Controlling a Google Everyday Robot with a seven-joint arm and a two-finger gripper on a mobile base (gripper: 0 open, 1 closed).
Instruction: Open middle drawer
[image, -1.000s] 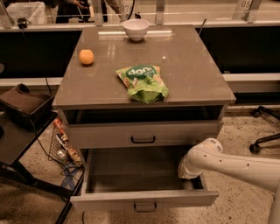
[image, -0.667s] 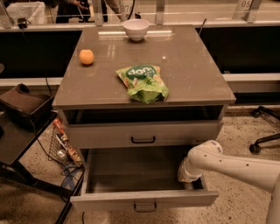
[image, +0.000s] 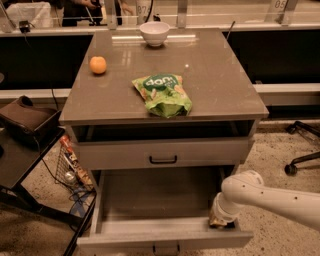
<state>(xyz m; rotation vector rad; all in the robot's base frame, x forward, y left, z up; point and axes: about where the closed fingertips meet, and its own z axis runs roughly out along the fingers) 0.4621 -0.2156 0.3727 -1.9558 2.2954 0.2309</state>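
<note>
The middle drawer (image: 150, 200) is pulled far out of the grey cabinet, and its plain grey inside shows. Its front panel (image: 120, 240) with a small black handle is at the bottom edge of the camera view. My gripper (image: 220, 222) reaches down from the white arm (image: 270, 196) on the right. It sits in the drawer's front right corner, just behind the front panel. The drawer above (image: 125, 152) has a black bar handle and stands a little way out, with a dark gap under the tabletop.
On the cabinet top (image: 215, 75) lie a green snack bag (image: 162, 94), an orange (image: 98, 65) and a white bowl (image: 154, 33). A black cart (image: 25, 130) and a wire rack (image: 72, 170) stand at the left. A chair base (image: 302, 150) is at the right.
The middle drawer has slid a little further out toward the camera. My gripper and arm have moved forward with its front right corner.
</note>
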